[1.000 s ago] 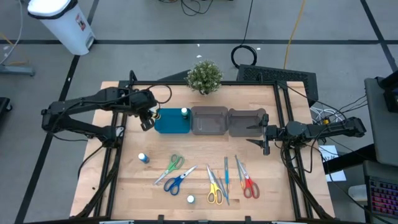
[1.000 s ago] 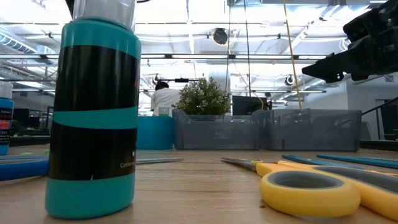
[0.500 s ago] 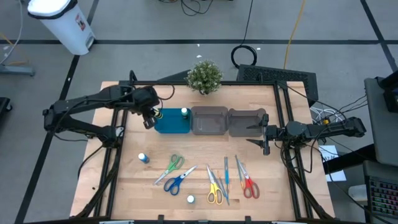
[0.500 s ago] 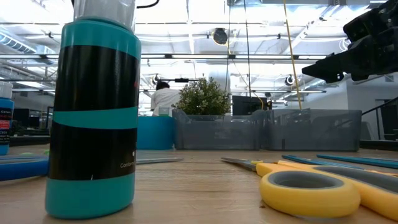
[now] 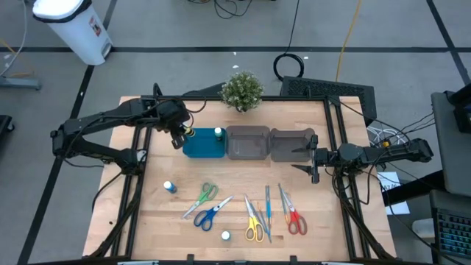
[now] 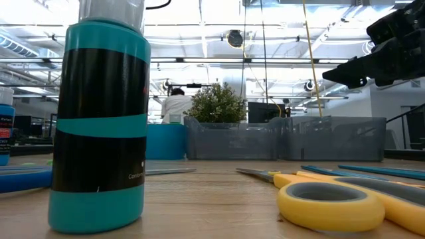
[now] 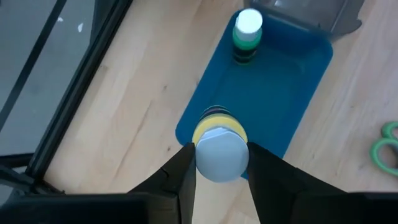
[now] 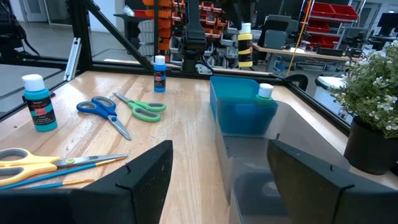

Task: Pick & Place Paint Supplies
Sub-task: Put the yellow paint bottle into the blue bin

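Left hand (image 7: 219, 163) clenched on yellow bottle (image 7: 219, 142), hovering over teal tray (image 7: 273, 81) edge, likely to set it beside green bottle (image 7: 247, 36) | scissors (image 5: 208, 213) lie untouched on worktop (image 5: 147, 206) | right hand (image 5: 314, 164) released, waiting beside grey bins (image 5: 291, 147).

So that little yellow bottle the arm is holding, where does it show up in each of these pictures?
High view: yellow bottle in the left gripper, over the teal tray's left end.
Low view: not in it.
Left wrist view: bottle at bottom centre, between the fingers.
Right wrist view: far off, raised beyond the tray.
Shared landmark: the green bottle standing in the tray.
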